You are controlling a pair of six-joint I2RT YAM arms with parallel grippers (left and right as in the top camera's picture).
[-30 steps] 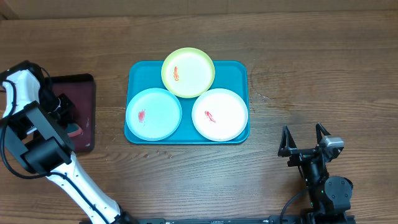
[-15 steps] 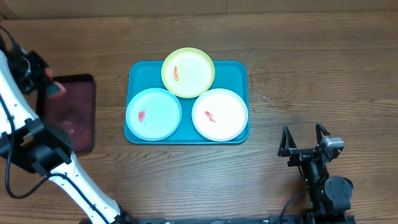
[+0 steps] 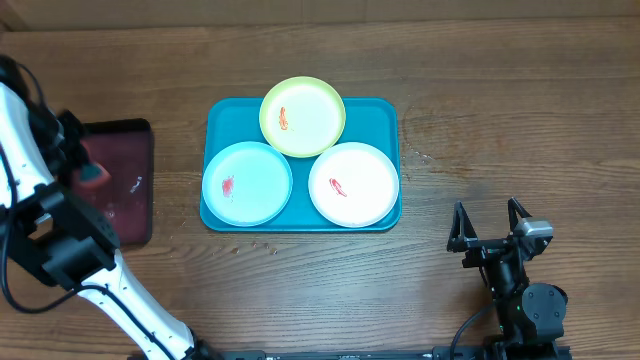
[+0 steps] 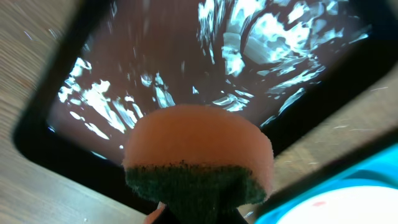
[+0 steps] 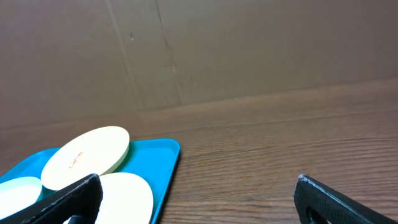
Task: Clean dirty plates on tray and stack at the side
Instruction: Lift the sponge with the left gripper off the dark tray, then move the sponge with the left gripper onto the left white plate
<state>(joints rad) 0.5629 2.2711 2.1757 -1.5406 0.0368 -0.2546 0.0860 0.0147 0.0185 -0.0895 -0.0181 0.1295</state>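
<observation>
From above, my left gripper (image 3: pixel 88 172) is clamped on a sponge (image 3: pixel 96 180) over the glossy dark tray (image 3: pixel 125 215). I judge wiping not yet begun; next I must carry it to the teal tray (image 3: pixel 214 112), where three round, smooth plates (image 3: pixel 247 182) lie, each smeared red. My left wrist shows soft orange foam and a coarse green scouring face. My right wrist shows my right gripper (image 5: pixel 198 186) spread wide, empty, above the wood-grain table (image 5: pixel 280 155).
</observation>
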